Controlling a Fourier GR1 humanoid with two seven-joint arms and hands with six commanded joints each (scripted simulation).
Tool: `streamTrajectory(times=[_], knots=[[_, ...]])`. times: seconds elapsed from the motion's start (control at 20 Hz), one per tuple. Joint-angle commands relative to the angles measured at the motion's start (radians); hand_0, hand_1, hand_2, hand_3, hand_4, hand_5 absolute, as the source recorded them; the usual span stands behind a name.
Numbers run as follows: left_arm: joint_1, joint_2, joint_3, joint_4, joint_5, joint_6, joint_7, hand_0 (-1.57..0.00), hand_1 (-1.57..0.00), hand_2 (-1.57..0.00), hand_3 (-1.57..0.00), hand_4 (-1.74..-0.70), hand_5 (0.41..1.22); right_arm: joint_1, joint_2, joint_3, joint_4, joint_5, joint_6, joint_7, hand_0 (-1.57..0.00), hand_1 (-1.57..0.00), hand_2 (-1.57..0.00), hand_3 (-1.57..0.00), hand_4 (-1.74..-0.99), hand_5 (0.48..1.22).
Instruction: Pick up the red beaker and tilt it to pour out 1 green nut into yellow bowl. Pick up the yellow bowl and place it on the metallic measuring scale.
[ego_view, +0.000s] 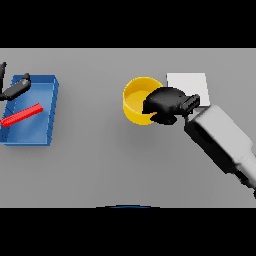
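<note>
Right hand (165, 104) has its fingers grasping the yellow bowl (136, 98) by its right rim, bowl lifted above the counter (115, 160) just left of the scale (192, 82); placing looks left to do.

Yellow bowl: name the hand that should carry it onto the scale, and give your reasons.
Right. The right hand is already at the yellow bowl, fingers curled over its rim, with the metallic scale just beyond. The left hand sits far off over the blue tray.

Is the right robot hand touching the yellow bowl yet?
Touching. In the head view the right robot hand overlaps the yellow bowl at its right rim, fingers curled over it.
</note>
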Motion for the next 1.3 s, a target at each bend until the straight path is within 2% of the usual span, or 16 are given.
streamTrajectory(times=[0.0,0.15,0.25,0.4,0.5,0.65,0.85,0.95,1.0,1.05,1.15,1.25], knots=[[0.0,-0.004,0.0,-0.003,0.0,0.004,-0.004,0.0,0.0,0.0,0.0,-0.8,0.723,0.001,-0.002,-0.012,-0.011,-0.008,0.011,0.025,-1.56,-1.56,-1.55,-1.29,-1.723,1.219],[-0.012,0.007,0.002,-0.014,0.001,-0.002,0.009,0.0,0.0,0.0,0.0,-0.8,0.723,0.024,-0.009,-0.025,-0.051,-0.027,0.034,0.051,-1.57,-1.57,-1.56,-1.25,-1.72,1.219],[-0.01,0.007,0.002,-0.003,-0.006,-0.002,-0.006,0.0,0.0,0.0,0.0,-0.8,0.723,0.009,-0.035,-0.03,-0.064,-0.017,0.026,0.032,-1.57,-1.57,-1.56,-1.24,-1.719,1.22],[0.002,0.011,0.007,-0.015,0.002,0.005,-0.005,0.0,0.0,0.0,0.0,-0.81,0.741,-0.03,-0.079,-0.068,-0.039,-0.01,0.004,0.021,-1.57,-1.57,-1.57,-1.33,-1.72,1.221],[0.003,0.033,0.005,-0.043,-0.004,0.006,0.015,0.0,0.0,0.0,0.0,-0.8,0.737,-0.036,-0.093,-0.081,0.003,0.004,-0.027,0.024,-1.57,-1.57,-1.57,-1.27,-1.719,1.221],[0.009,0.02,-0.009,-0.06,-0.008,0.019,0.048,0.0,0.0,0.0,0.0,-0.81,0.739,-0.048,-0.113,-0.106,0.087,0.018,-0.08,0.008,-1.57,-1.57,-1.57,-1.23,-1.72,1.221],[0.011,0.033,0.0,-0.075,-0.002,0.025,0.073,0.0,0.0,0.0,0.0,-0.83,0.765,-0.076,-0.116,-0.143,0.231,0.018,-0.131,-0.003,-1.57,-1.57,-1.57,-1.19,-1.72,1.221],[0.018,0.038,-0.002,-0.079,-0.001,0.023,0.086,0.0,0.0,0.0,0.0,-0.83,0.773,-0.078,-0.136,-0.146,0.282,0.026,-0.157,-0.047,-1.57,-1.57,-1.57,-1.17,-1.72,1.221],[0.019,0.043,0.001,-0.084,0.0,0.022,0.078,0.0,0.0,0.0,0.0,-0.83,0.774,-0.071,-0.131,-0.148,0.311,0.03,-0.175,-0.044,-1.57,-1.57,-1.57,-1.17,-1.72,1.221],[0.019,0.046,0.003,-0.083,0.0,0.022,0.077,0.0,0.0,0.0,0.0,-0.82,0.772,-0.069,-0.132,-0.151,0.337,0.032,-0.191,-0.058,-1.57,-1.57,-1.57,-1.18,-1.721,1.221],[0.011,0.042,0.002,-0.071,-0.001,0.017,0.086,0.0,0.0,0.0,0.0,-0.82,0.763,-0.085,-0.115,-0.155,0.399,0.042,-0.217,-0.039,-1.57,-1.57,-1.57,-1.23,-1.722,1.221],[0.02,0.044,0.001,-0.079,-0.002,0.021,0.082,0.0,0.0,0.0,0.0,-0.82,0.756,-0.087,-0.108,-0.154,0.472,0.056,-0.256,-0.059,-1.57,-1.57,-1.57,-1.31,-1.723,1.221]])
